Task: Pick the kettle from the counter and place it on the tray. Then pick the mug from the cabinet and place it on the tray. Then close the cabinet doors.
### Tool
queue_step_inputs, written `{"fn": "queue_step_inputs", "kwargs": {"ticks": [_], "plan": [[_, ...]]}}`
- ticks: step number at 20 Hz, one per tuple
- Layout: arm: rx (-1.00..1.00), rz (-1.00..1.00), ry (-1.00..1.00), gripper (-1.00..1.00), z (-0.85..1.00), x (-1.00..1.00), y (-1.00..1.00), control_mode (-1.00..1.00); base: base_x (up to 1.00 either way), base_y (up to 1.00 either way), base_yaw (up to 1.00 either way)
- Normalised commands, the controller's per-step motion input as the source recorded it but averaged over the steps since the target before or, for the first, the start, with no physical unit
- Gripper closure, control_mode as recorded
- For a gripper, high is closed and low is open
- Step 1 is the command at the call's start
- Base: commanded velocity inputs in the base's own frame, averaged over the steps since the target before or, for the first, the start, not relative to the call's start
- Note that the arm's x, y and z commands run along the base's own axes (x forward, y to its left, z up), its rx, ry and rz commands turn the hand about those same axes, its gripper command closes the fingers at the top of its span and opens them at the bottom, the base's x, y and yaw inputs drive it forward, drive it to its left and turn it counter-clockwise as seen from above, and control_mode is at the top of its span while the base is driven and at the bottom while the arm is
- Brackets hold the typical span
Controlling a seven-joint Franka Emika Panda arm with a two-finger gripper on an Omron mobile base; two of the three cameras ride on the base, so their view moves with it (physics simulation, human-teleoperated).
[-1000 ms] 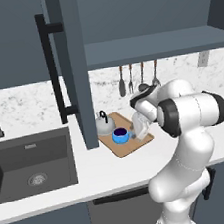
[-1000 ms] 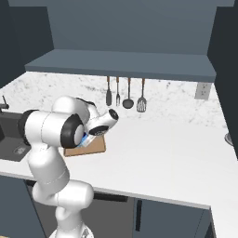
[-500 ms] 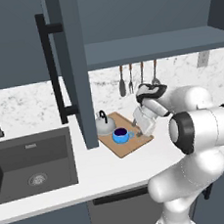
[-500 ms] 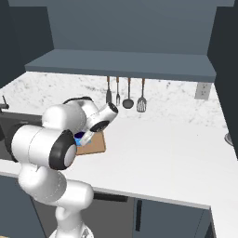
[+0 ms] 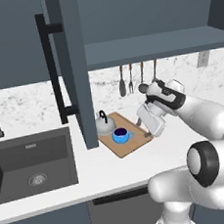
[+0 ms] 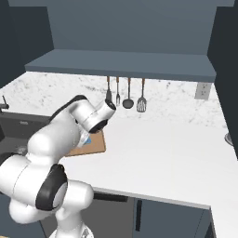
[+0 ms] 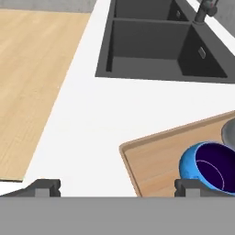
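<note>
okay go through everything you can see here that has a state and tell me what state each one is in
kettle: upright on the tray, next to the mug
mug: upright on the tray, nothing in it
tray: flat on the counter
gripper: open, holding nothing, over the tray's right part
cabinet door: swung open
sink: no water in it
utensils: hanging on the backsplash

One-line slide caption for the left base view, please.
Kettle and blue mug sit on the wooden tray; the open gripper hangs beside them; cabinet door open.
</note>
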Motion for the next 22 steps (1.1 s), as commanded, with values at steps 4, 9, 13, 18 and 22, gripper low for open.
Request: {"fn": "queue_step_inputs", "kwargs": {"ticks": [4,9,13,18,22], "plan": [[0.00,-0.01,-0.09,-1.00,0.44,-0.47,0.02,-1.00,0.00,0.00,0.00],[0.00,-0.02,-0.02,-1.00,0.39,-0.37,0.06,-1.00,0.00,0.00,0.00],[0.00,0.00,-0.05,-1.00,0.43,-0.38,0.02,-1.00,0.00,0.00,0.00],[0.00,0.00,-0.14,-1.00,0.37,-0.41,0.00,-1.00,0.00,0.00,0.00],[0.00,0.00,-0.17,-1.00,0.36,-0.43,0.00,-1.00,0.00,0.00,0.00]]}}
